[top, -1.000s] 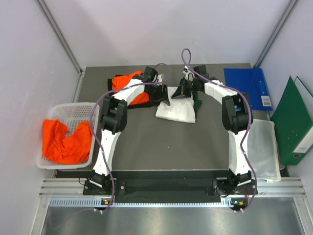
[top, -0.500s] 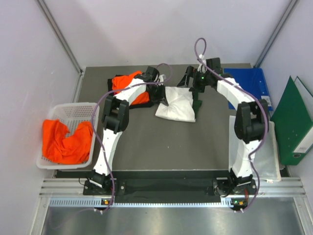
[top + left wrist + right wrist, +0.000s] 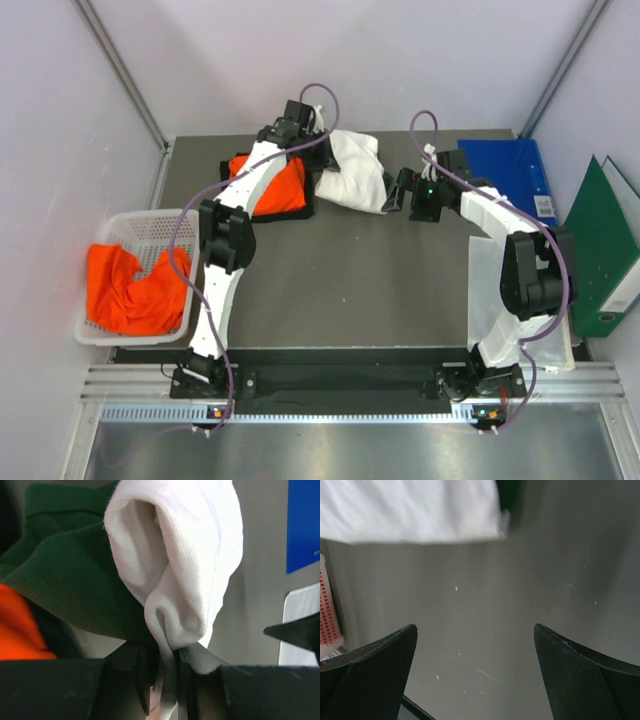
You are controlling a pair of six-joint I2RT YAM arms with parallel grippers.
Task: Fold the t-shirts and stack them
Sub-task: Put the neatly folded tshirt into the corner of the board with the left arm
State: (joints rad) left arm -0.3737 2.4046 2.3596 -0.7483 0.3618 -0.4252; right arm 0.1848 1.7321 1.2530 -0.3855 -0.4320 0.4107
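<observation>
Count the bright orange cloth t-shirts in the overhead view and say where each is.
2. One flat bright orange t-shirt lies at the back of the grey table, left of centre; one crumpled orange t-shirt sits in the white plastic mesh basket at left. That heap may hide more.

Shirts: white shirt (image 3: 355, 172), one, and dark green shirt, one, 12 o'clock. Orange shirt (image 3: 275, 185) on table, one, 11 o'clock. Orange heap (image 3: 135, 290) in basket, one; number of shirts in it unclear.
Basket (image 3: 150, 232): one, 9 o'clock.
Folders: two. Blue folder (image 3: 505, 165) 1 o'clock, green folder (image 3: 600, 250) 3 o'clock.
Clear plastic sleeve (image 3: 540, 300): one, 4 o'clock.
Arms: two, each with one gripper. Left gripper (image 3: 167, 652), right gripper (image 3: 474, 630).
</observation>
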